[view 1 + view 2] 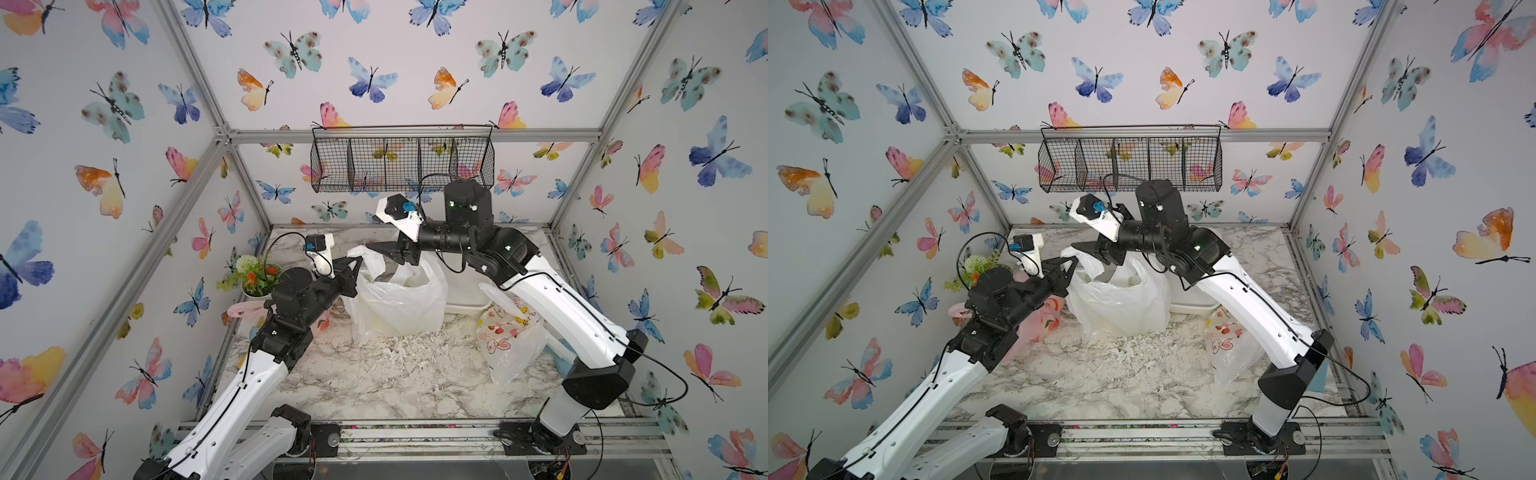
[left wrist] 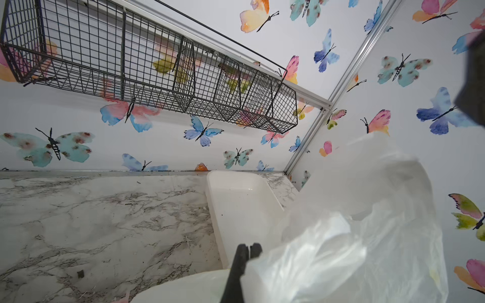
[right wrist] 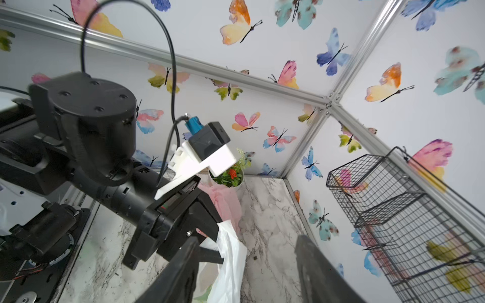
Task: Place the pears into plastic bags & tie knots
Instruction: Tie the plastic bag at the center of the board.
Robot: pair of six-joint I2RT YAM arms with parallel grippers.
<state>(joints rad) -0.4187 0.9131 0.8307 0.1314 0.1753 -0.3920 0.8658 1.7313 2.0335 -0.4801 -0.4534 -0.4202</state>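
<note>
Our left tool (image 1: 358, 261) is pinched shut on one handle of the white bag (image 1: 399, 303). The bag stands mid-table (image 1: 374, 382) with its mouth up. Our right tool (image 3: 247, 237) hangs at the mouth with its jaws apart and nothing between them. The held handle (image 3: 229, 246) drapes beside one of its fingers. Pale pears (image 1: 1133, 280) show inside the bag.

We judge the film to be thin, limp and slippery, so it will crumple rather than hold a shape. The fruit sits low and heavy, which should anchor the bag while we pull the handles. We should take the free handle high on its strip, gathered into a band. The wall film is a poor place to grip, as it could stretch or tear. A firm pinch is needed, because a loose one will let the strip slide out.
</note>
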